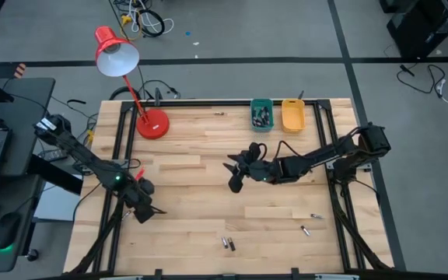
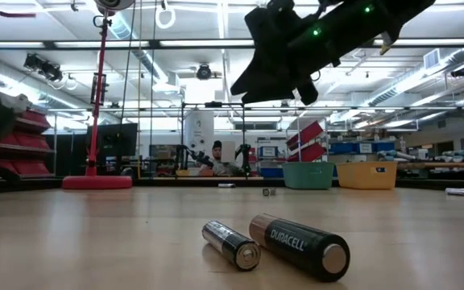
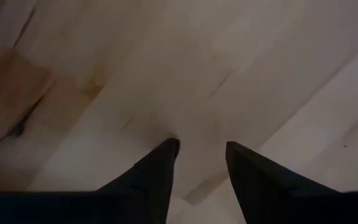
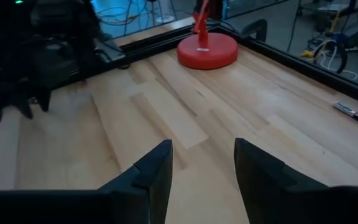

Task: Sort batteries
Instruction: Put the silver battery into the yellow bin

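Both claws were empty. The right gripper hung above mid-table with its dark fingers parted and nothing between them, only bare planks of the pale wooden table. The left gripper sat low over the near-left planks, fingertips apart, no cell in the gap; released, as far as the wrist view showed. The batteries were scattered: two small dark cylindrical cells with coppery and silvery ends lay side by side nearer the table's front edge than the right claw, close together but contact unclear. Two more loose cells lay well off toward the right arm's base side, one stray cell lay ahead of the right claw near the red round-based desk lamp, and several were already in the teal plastic bin beside the yellow plastic bin. Judgement: the cells look light, rigid, smooth and prone to rolling; pinch one across the middle of its barrel, fingers square to its long axis, not at the ends.
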Controlling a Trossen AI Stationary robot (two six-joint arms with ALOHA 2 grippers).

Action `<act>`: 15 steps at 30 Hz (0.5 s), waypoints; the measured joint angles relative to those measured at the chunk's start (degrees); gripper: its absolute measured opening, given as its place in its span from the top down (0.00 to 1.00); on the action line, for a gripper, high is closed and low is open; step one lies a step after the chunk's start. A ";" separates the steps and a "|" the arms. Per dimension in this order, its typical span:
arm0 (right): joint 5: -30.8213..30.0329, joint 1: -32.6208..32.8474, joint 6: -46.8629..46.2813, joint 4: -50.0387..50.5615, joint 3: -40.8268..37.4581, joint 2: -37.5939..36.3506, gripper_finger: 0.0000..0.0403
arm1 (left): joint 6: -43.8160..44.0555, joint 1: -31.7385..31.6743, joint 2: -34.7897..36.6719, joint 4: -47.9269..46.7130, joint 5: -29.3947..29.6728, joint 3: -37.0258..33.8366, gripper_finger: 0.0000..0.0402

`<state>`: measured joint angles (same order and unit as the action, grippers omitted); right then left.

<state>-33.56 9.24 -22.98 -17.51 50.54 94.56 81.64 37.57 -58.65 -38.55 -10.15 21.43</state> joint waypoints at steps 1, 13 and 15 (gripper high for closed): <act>-0.01 0.17 0.02 0.00 0.00 0.00 0.61 | 0.91 0.17 0.00 -0.24 -0.02 0.00 0.61; -0.07 0.43 0.11 -0.75 0.00 0.00 0.61 | -2.27 0.30 -0.26 0.15 -7.69 4.23 0.71; -0.07 0.45 0.54 -1.54 0.00 0.00 0.61 | -6.30 0.10 -0.26 0.37 -4.83 6.13 0.71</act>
<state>-33.63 9.69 -22.44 -19.05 50.54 94.56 75.34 37.67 -58.92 -38.17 -14.99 27.56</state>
